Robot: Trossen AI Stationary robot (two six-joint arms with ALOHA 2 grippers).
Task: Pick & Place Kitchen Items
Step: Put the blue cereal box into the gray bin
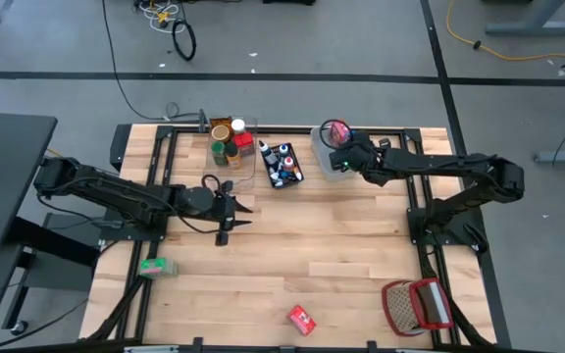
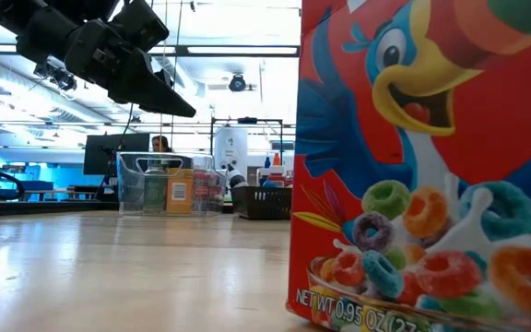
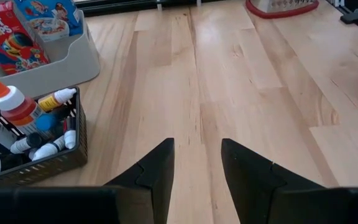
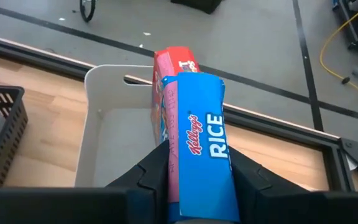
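My right gripper [image 1: 341,157] is at the table's far side, over a pale grey bin [image 4: 101,106], shut on a blue Rice cereal box [image 4: 197,124]. A red cereal box [image 4: 174,61] stands in that bin just beyond the blue one. My left gripper [image 3: 196,163] hovers open over bare wood left of the middle [image 1: 235,210], with nothing between its fingers. Loose kitchen items on the table are a green box [image 1: 155,266] at the near left and a red Froot Loops box [image 1: 301,319] at the near edge, which fills the right side of the low view [image 2: 422,166]. My right gripper pinches the blue box between its two fingers, one on each broad face, with a narrow printed side [image 4: 219,177] turned up toward the wrist camera. The fingers slant downward from the table's right. The box reaches forward over the bin, and its far end is in view.
A clear bin [image 1: 231,142] of jars and cans and a black bin [image 1: 282,165] of small bottles stand at the far edge, left of the grey bin. The black bin [image 3: 36,140] is near my left gripper. A red-and-white wire basket [image 1: 418,306] lies at the near right. Bare wood stretches across the middle.
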